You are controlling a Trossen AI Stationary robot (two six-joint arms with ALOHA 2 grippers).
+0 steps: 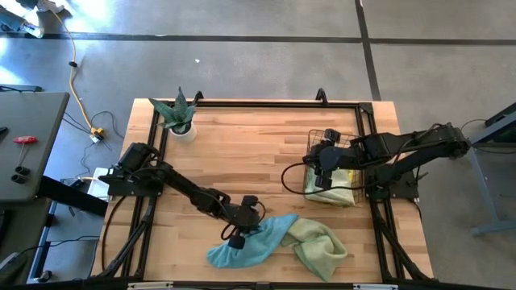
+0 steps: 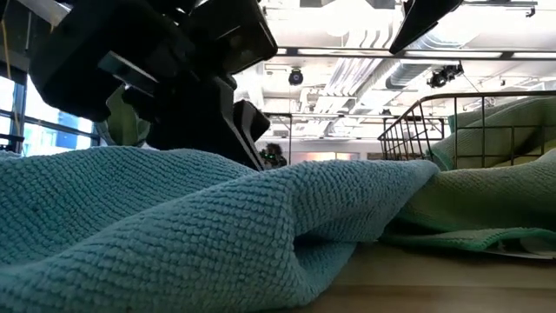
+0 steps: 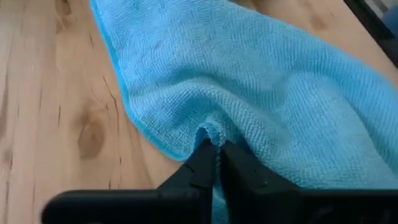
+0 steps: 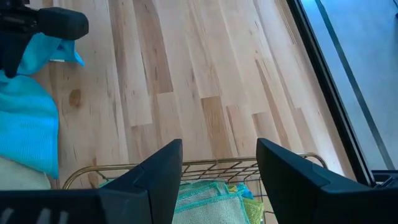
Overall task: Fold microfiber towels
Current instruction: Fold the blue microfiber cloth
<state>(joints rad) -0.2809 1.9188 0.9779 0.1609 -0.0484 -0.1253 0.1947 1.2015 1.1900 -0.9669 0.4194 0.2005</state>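
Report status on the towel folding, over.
Left tool shut on blue towel edge. Right tool open above basket. Blue towel overlaps green one.

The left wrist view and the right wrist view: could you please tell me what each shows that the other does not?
Only the left wrist view shows the left gripper pinched shut on a fold at the edge of the light blue towel.

Only the right wrist view shows the right gripper open and empty above the wire basket, with green towels folded inside.

Both show the light blue towel lying on the wooden table.
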